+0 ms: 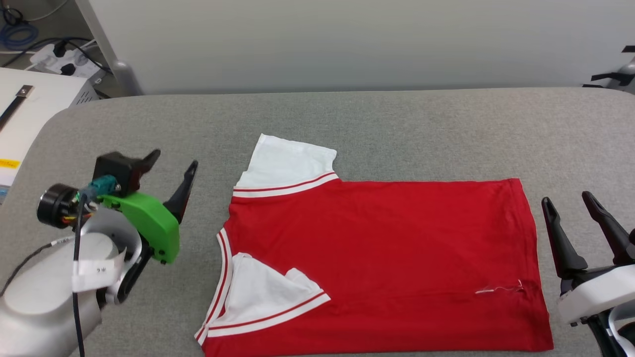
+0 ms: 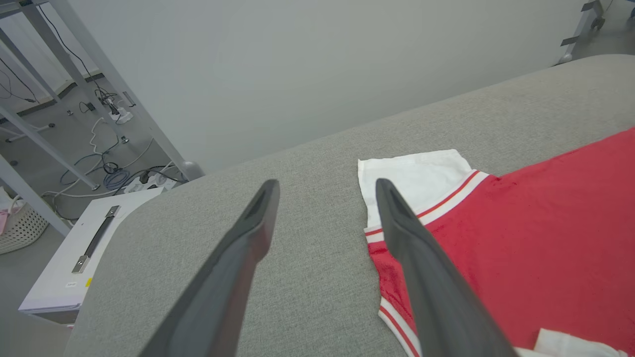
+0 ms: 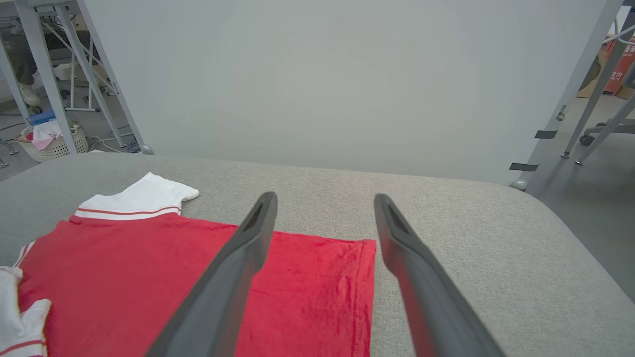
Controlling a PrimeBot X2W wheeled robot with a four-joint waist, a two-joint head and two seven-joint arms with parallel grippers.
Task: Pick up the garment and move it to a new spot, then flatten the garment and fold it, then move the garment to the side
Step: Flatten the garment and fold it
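Note:
The garment (image 1: 377,258), a red T-shirt with white sleeves and red-white striped trim, lies flat on the grey padded table, its plain side up. One white sleeve (image 1: 285,161) sticks out at the far left, the other is folded over the red body at the near left. My left gripper (image 1: 173,166) hovers open to the left of the collar, nothing between its fingers. In the left wrist view the garment (image 2: 521,238) lies right of the open fingers. My right gripper (image 1: 568,202) stands open beside the hem. The right wrist view shows the hem (image 3: 364,292) between the fingers.
The grey padded table (image 1: 426,129) has free room behind and on both sides of the shirt. A pale wall panel (image 1: 347,39) stands behind it. A white cabinet (image 1: 30,104) and floor cables (image 2: 114,173) lie off the table's left end.

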